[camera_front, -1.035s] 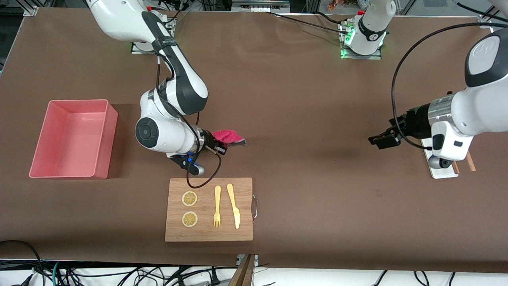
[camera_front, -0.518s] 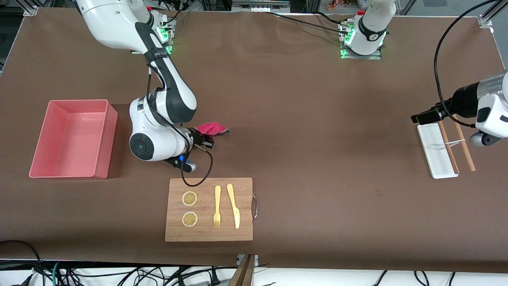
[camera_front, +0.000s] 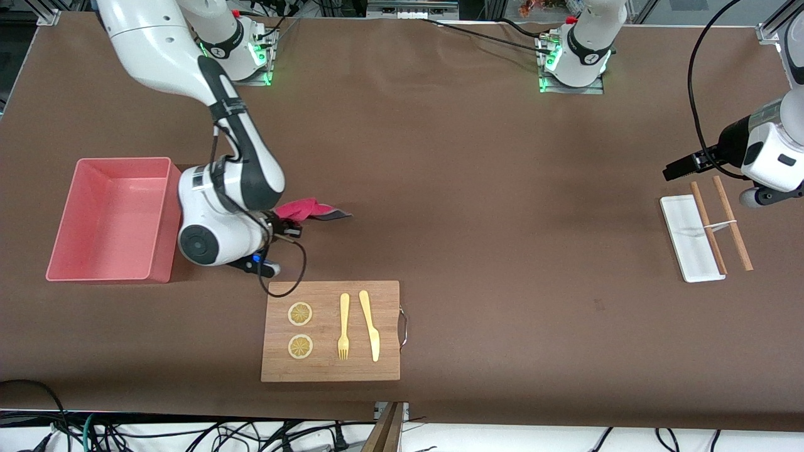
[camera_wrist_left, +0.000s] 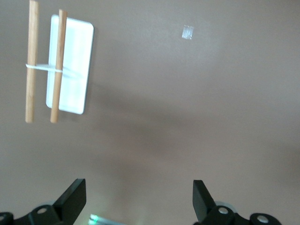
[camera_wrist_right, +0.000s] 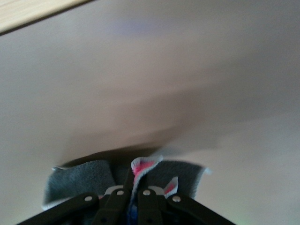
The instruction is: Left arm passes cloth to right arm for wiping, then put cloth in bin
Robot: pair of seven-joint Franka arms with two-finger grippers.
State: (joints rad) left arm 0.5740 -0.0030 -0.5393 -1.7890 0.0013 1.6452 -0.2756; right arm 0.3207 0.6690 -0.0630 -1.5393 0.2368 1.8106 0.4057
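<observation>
The right gripper (camera_front: 290, 227) is clenched on the cloth (camera_front: 311, 209), low over the brown bench (camera_front: 477, 188) just beside the bin (camera_front: 113, 216) and farther from the front camera than the cutting board (camera_front: 331, 331). The cloth trails out from the gripper toward the left arm's end of the bench, its crimson face up and a grey edge showing; whether it touches the bench cannot be told. In the right wrist view the two fingers (camera_wrist_right: 117, 199) are pressed together on a fold of pink and grey fabric (camera_wrist_right: 145, 171).

The bin sits toward the right arm's end of the bench — nothing shows inside it.

On the cutting board lie two lemon slices (camera_front: 300, 314), a yellow fork (camera_front: 343, 326) and a yellow knife (camera_front: 370, 325), each apart from the others.

The left gripper (camera_front: 681, 166) hangs released over the bench at the left arm's end, near a small white tray (camera_front: 684, 242). In the left wrist view its fingers (camera_wrist_left: 72, 199) stand wide apart with nothing between them. Two wooden sticks (camera_front: 732, 223), joined by a thin band, lie with one across the tray's edge and the other just beside it.
</observation>
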